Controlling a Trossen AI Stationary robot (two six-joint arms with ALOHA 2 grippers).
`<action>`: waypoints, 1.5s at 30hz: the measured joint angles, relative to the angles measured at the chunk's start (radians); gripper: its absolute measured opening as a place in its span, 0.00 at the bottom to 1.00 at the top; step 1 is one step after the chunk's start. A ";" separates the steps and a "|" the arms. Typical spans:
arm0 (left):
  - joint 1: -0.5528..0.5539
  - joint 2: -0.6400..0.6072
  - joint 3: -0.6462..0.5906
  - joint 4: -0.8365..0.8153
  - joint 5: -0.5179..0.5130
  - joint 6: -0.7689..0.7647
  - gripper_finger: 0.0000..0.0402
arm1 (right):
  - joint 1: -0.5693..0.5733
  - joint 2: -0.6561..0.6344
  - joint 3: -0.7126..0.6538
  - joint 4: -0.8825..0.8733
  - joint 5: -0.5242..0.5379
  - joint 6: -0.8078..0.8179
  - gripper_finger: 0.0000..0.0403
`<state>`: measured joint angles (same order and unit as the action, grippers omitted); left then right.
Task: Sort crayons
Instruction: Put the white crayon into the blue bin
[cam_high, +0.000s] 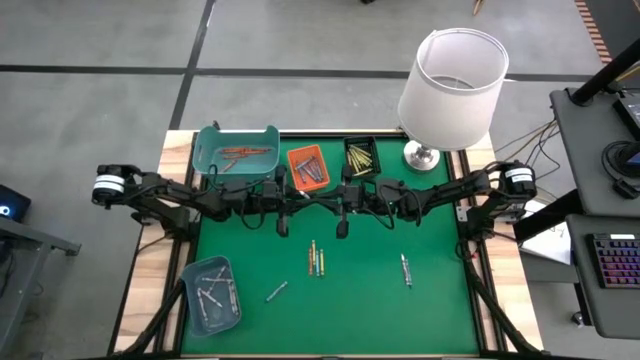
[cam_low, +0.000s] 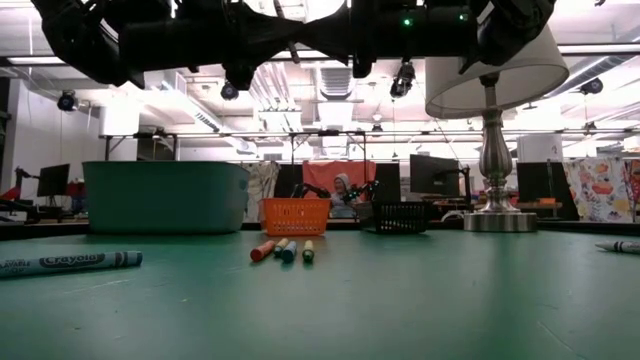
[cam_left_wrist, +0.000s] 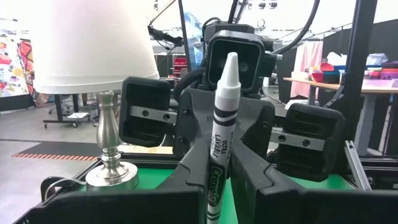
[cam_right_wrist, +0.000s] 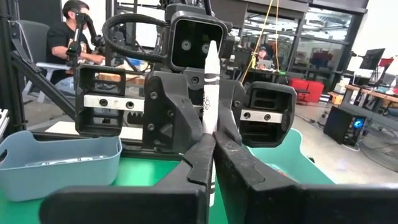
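A silvery grey crayon (cam_left_wrist: 222, 124) with a pale pointed tip stands upright in the air above the middle of the green mat (cam_high: 360, 310). My left gripper (cam_left_wrist: 217, 190) and my right gripper (cam_right_wrist: 214, 165) meet there nose to nose, both shut on it. More crayons lie flat on the mat: a small cluster (cam_high: 315, 258), two (cam_high: 405, 268) to the right and one (cam_high: 277, 291) nearer the front. In the low view a blue-green crayon (cam_low: 70, 263) lies at the left, and several coloured ones (cam_low: 283, 249) farther back. My left gripper pinches the crayon's wrapped lower half (cam_left_wrist: 214, 180) between its two fingers, coming in level from the table's left, across the crayon. The crayon stands upright with its tip up, clear of the mat. My right gripper pinches the crayon's lower part (cam_right_wrist: 210, 134) between its two fingers (cam_right_wrist: 198, 163), coming in level from the table's right, across the crayon. The tip (cam_right_wrist: 211, 53) rises above the fingers.
Along the mat's far edge stand a teal tray (cam_high: 237, 135), an orange tray (cam_high: 293, 155) and a black tray (cam_high: 375, 143), each with crayons in it. A grey-blue bin (cam_high: 190, 285) sits at the near left. A lamp (cam_high: 450, 85) stands at the far right corner.
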<state>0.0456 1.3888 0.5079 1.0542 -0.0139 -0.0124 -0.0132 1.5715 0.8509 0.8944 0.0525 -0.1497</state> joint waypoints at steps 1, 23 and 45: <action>0.000 0.000 0.000 0.000 0.000 0.000 0.02 | 0.000 0.000 0.000 -0.001 0.000 0.000 0.06; 0.002 -0.018 0.000 -0.089 -0.008 0.008 0.01 | 0.000 -0.076 0.001 -0.204 0.079 0.024 0.20; -0.100 -0.047 0.156 -1.343 0.001 -0.122 0.07 | -0.002 -0.158 -0.001 -0.547 0.081 0.098 0.23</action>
<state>-0.0548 1.3415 0.6635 -0.2885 -0.0129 -0.1346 -0.0154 1.4136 0.8501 0.3473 0.1337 -0.0517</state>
